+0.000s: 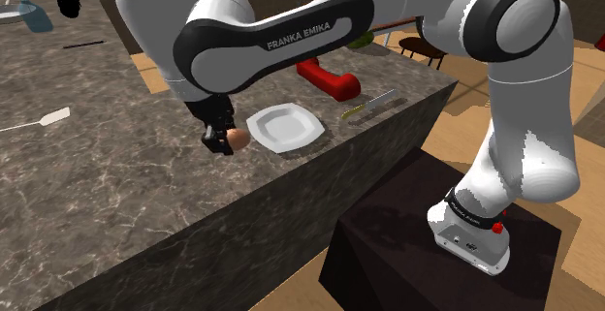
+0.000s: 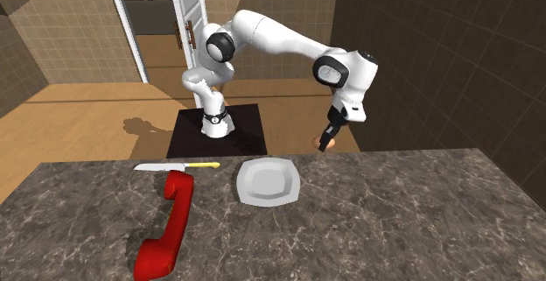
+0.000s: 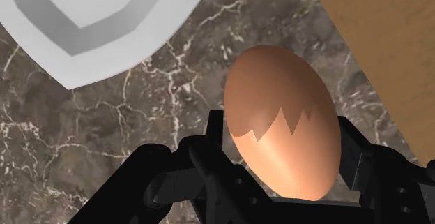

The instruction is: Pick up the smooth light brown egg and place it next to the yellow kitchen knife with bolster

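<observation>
A smooth light brown egg (image 3: 282,121) sits clasped between my black fingers, lifted above the dark marble counter (image 1: 116,183). In the shoulder view my gripper (image 1: 226,141) hangs just left of a white plate (image 1: 283,126), with the egg (image 1: 239,140) showing at its tip. The knife (image 1: 368,106), yellow handle and grey blade, lies on the counter beyond the plate, near the counter's edge. In the second exterior view the gripper (image 2: 325,139) hovers near the counter's far edge, right of the plate (image 2: 267,180); the knife (image 2: 176,165) lies left of the plate.
A red telephone handset (image 1: 328,77) lies behind the plate, close to the knife. A white spatula (image 1: 39,120) and a blue glass object (image 1: 29,14) sit far off on the shoulder view's left. The stand (image 1: 436,251) is beside the counter's edge.
</observation>
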Tool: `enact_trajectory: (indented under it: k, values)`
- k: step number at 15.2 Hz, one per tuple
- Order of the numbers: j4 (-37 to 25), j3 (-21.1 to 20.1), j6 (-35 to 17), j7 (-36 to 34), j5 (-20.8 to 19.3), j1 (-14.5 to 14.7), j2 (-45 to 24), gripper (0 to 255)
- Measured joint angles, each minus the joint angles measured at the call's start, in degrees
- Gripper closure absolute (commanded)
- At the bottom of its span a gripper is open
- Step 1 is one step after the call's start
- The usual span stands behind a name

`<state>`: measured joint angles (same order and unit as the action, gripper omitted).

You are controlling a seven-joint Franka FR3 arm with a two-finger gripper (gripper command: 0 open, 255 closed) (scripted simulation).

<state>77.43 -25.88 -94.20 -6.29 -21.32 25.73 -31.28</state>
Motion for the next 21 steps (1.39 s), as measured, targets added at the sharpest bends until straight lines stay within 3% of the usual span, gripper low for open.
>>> enact_trajectory:
  k: [5, 12, 21]
  values:
    - [-0.4, -0.3, 1.9, 0.8, 0.6, -0.5, 1.8, 255]
    - [20.4, -0.3, -6.3, 6.3, 5.2, -9.1, 16.6, 255]
    - [40.5, 3.6, -13.2, 17.7, 10.5, -16.4, 33.6, 255]
